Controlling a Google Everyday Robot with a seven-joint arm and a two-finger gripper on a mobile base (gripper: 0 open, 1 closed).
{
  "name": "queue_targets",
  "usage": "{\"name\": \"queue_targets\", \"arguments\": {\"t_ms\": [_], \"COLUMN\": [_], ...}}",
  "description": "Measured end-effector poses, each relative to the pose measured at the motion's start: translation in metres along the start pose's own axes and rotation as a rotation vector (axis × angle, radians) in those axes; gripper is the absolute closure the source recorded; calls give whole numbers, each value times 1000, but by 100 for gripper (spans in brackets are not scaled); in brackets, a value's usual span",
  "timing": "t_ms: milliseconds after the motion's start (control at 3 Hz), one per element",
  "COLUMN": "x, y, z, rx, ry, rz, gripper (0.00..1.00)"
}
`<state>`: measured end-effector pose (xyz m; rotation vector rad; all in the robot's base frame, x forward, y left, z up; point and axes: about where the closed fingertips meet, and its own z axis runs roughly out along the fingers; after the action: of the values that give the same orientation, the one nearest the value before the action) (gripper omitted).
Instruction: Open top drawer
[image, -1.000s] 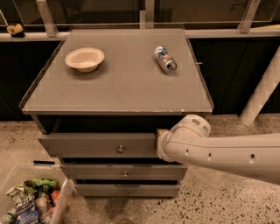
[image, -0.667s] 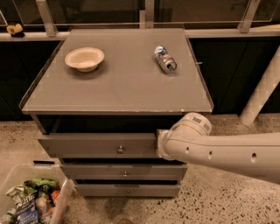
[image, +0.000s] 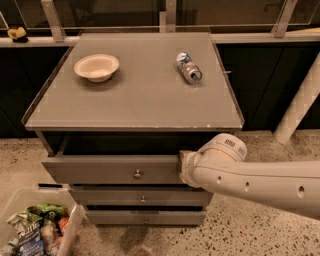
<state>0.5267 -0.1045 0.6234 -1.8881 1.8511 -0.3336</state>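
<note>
Gripper (image: 183, 167) sits by the wide grey top drawer (image: 100, 170), round metal knob (image: 137, 174) to its left; you cannot tell its grip.

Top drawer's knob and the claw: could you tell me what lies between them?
In the camera view, only bare grey front of the top drawer lies between knob and claw, which sits at its right end.

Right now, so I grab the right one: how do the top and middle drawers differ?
The top drawer has a taller, wider front than the middle drawer and sits farther out. Both are plain grey. The gripper is at the top drawer's right end.
</note>
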Motion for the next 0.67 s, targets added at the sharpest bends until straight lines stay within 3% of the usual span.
{"name": "queue_targets", "arguments": {"t_ms": [667], "x": [1], "y": [1], "z": [0], "rx": [0], "ry": [-2], "rz": [-1], "gripper": [100]}}
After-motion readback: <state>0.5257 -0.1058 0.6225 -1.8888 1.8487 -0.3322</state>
